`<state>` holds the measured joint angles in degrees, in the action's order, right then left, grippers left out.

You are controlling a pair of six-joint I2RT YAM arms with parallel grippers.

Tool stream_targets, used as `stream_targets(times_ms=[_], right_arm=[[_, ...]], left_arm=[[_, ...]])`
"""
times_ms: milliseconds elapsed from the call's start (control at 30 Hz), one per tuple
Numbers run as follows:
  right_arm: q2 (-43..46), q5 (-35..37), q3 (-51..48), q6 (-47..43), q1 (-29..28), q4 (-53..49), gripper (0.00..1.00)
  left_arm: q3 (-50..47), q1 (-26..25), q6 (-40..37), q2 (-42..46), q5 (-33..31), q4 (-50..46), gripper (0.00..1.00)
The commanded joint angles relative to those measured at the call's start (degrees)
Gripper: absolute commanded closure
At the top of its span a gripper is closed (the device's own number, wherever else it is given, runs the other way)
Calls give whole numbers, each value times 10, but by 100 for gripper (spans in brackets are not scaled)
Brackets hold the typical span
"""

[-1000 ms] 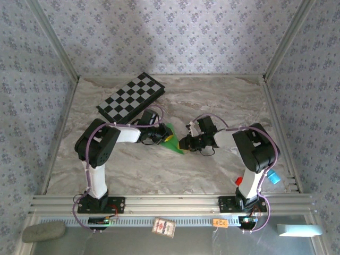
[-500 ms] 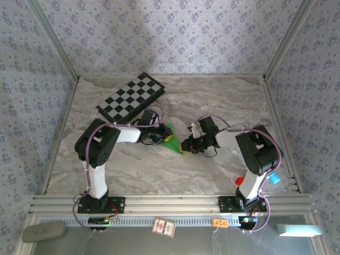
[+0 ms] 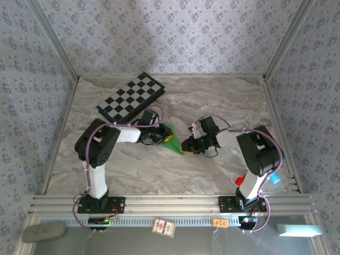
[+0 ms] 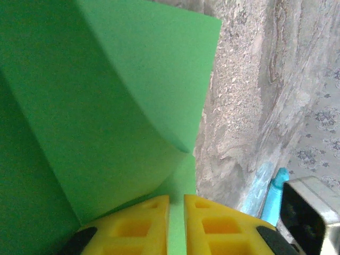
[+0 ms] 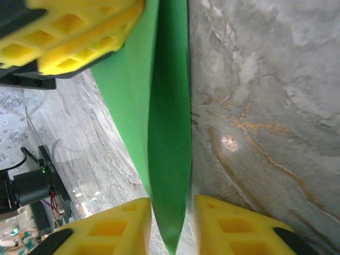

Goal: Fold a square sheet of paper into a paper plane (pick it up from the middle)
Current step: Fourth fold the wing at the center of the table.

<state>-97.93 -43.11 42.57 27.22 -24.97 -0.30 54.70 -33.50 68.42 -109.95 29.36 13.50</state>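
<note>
You had the paper plane (image 3: 171, 139) mid-surface (image 3: 223, 101), nose toward 5 o'clock in the top view. Your left pincer (image 4: 176, 201) sat on its 9 o'clock side, fingers nearly together with green paper in the slit, so it was holding the plane. A flap curled up off the sheet ahead of those fingers. Your right pincer (image 5: 172, 226) was at the nose end, narrowly parted. The tip lay between the fingers with marble showing beside it, so no pinch there. The checkered board (image 3: 130, 95) lay at 11 o'clock of the plane, apart from it.
</note>
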Motion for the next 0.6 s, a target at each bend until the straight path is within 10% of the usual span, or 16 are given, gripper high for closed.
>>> stream_targets(times_ms=[0, 567], right_arm=[[58, 35, -10, 0, 21, -2, 68], [-18, -10, 56, 5, -36, 4, 81]], left_arm=[[4, 2, -9, 4, 9, -8, 85], [8, 2, -7, 0, 11, -1, 86]])
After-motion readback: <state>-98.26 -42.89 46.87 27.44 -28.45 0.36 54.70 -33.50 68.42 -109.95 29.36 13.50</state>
